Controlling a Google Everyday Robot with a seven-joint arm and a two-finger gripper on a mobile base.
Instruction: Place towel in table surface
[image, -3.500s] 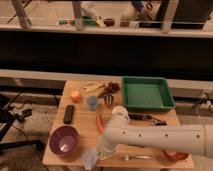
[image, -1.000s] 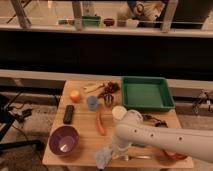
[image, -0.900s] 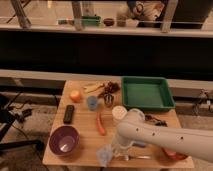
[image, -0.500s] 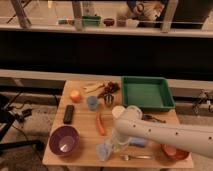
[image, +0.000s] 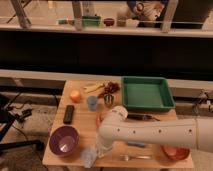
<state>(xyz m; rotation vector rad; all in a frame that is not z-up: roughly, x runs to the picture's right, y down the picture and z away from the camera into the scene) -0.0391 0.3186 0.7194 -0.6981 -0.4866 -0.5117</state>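
Note:
The towel (image: 90, 155) is a small pale blue crumpled cloth at the front edge of the wooden table (image: 82, 127), just right of the purple bowl (image: 64, 140). My white arm reaches in from the right across the table front. The gripper (image: 101, 149) points down at the towel's right side, touching or right against it. I cannot tell whether the towel rests on the table or hangs from the gripper.
A black remote (image: 69, 114), an orange fruit (image: 75, 95), a blue cup (image: 92, 102), a banana (image: 94, 88) and a metal cup (image: 108, 100) stand behind. A green tray (image: 146, 93) is at back right. An orange bowl (image: 176, 152) and a fork (image: 134, 157) lie at front right.
The gripper and towel have shifted left along the table's front edge, closer to the purple bowl, after first moving right from there.

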